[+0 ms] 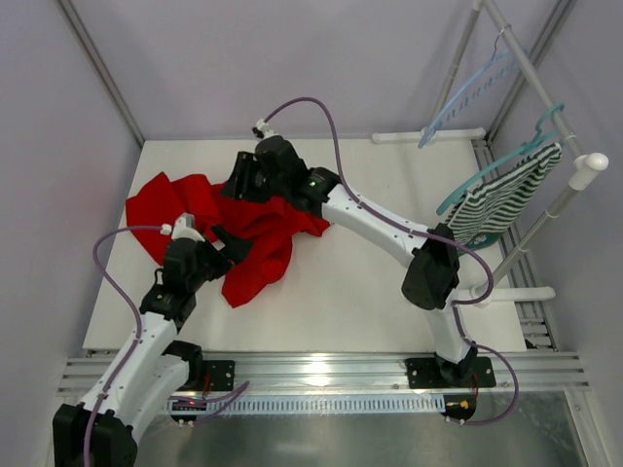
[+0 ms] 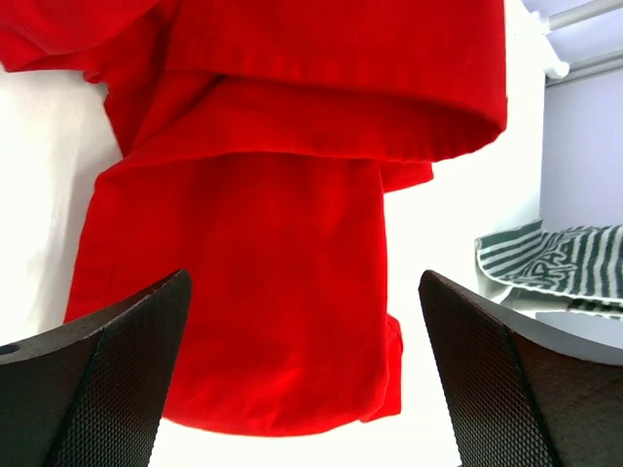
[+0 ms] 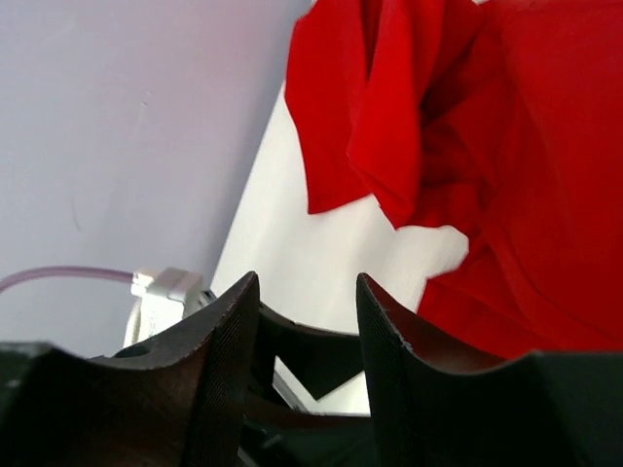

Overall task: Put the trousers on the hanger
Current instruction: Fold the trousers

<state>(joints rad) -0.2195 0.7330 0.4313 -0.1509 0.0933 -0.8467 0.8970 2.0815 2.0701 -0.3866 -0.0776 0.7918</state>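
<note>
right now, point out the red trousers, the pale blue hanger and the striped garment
red trousers (image 1: pixel 261 261), top external view, on the folded leg near the front
pale blue hanger (image 1: pixel 458 109), top external view, on its wavy lower bar
green-and-white striped garment (image 1: pixel 501 199), top external view, on the middle of the cloth

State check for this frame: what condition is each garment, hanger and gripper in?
trousers: crumpled on the table, not held.
hanger: hanging on the rail, empty.
teal hanger: on the rail, carrying the striped garment.
left gripper: open, empty.
right gripper: open, empty.
</note>
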